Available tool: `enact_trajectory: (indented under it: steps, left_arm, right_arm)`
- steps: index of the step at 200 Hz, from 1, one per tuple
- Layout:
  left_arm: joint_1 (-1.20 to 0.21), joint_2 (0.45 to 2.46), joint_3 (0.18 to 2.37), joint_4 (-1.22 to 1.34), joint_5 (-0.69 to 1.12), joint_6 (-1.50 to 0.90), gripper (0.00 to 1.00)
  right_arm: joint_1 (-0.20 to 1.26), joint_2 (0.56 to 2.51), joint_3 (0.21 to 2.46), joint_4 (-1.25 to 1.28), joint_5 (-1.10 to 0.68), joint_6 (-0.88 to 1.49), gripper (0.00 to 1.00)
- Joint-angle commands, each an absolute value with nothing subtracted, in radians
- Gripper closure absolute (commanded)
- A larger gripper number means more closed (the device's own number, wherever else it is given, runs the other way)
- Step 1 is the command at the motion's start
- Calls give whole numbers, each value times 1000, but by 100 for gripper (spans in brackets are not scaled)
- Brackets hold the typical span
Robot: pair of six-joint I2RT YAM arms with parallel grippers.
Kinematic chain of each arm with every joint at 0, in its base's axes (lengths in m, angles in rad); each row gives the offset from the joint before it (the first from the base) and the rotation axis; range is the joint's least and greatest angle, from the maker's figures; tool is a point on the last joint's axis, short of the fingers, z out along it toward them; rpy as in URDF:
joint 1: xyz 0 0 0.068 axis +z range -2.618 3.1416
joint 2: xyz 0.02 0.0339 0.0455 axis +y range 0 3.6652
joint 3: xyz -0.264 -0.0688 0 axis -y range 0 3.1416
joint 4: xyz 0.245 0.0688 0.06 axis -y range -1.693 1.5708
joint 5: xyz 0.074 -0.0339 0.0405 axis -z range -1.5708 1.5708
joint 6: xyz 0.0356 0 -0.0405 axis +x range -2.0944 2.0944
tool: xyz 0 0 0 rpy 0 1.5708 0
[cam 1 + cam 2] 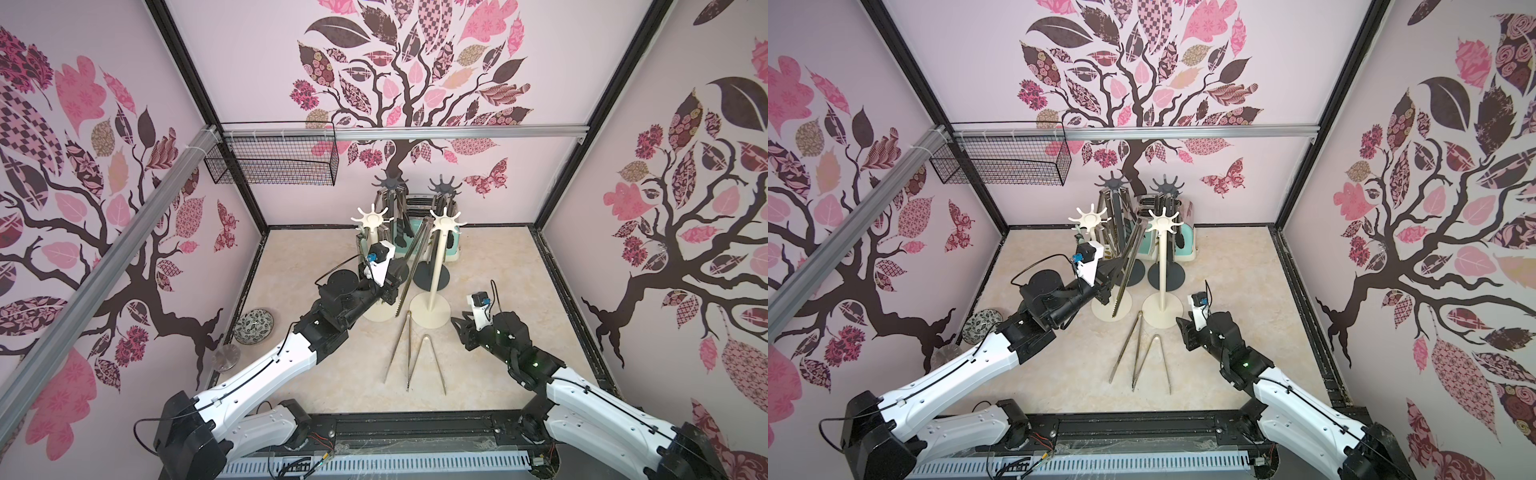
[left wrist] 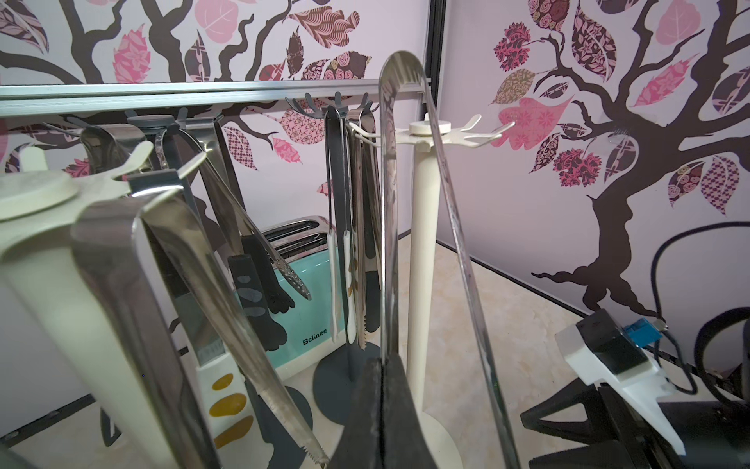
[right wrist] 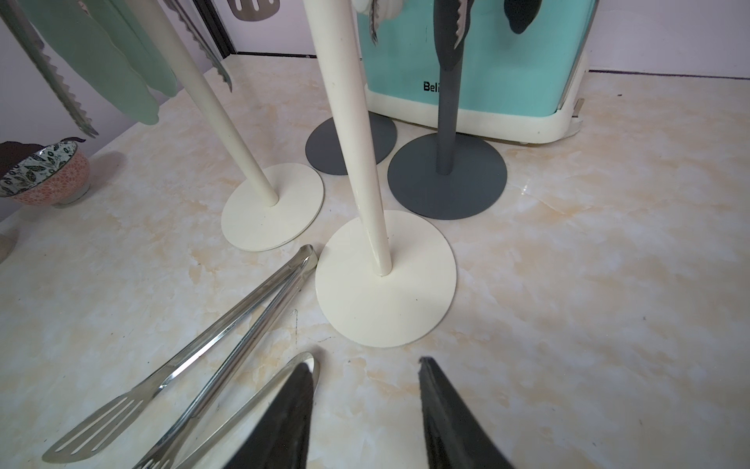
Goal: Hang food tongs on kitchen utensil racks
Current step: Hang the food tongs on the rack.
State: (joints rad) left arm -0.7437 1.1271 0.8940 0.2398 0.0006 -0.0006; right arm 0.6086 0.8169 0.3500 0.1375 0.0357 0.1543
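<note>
Left gripper (image 2: 381, 367) tight on steel tongs (image 2: 389, 203) between cream racks (image 1: 432, 274) — right gripper (image 3: 365, 363) agape, empty.

Left arm (image 1: 257, 374): stretched forward and inward, wrist raised.
Left gripper (image 2: 381, 406): jaws closed on one leg of the steel tongs (image 2: 388, 203).
Right arm (image 1: 602, 411): bent, angled inward, wrist low.
Right gripper (image 3: 365, 365): jaws parted, empty.

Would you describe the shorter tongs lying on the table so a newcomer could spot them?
On the tabletop, find the nearer cream rack; two steel tongs lie in front of its round base. The pair meant is the shorter tongs, nearest the open right gripper. Unlike the longer tongs beside them, with slotted tips, they form a short V.
</note>
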Motion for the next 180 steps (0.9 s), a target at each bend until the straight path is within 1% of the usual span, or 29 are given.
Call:
enact_trajectory:
  steps: [1,180]
  left_arm:
    - [-739,1138,912,285,22,-15,100]
    - [-739,1192,840,322,48,-59,100]
  right_arm:
    - [613,810,357,129,31,147,54]
    - [614,810,346,135,28,146,54]
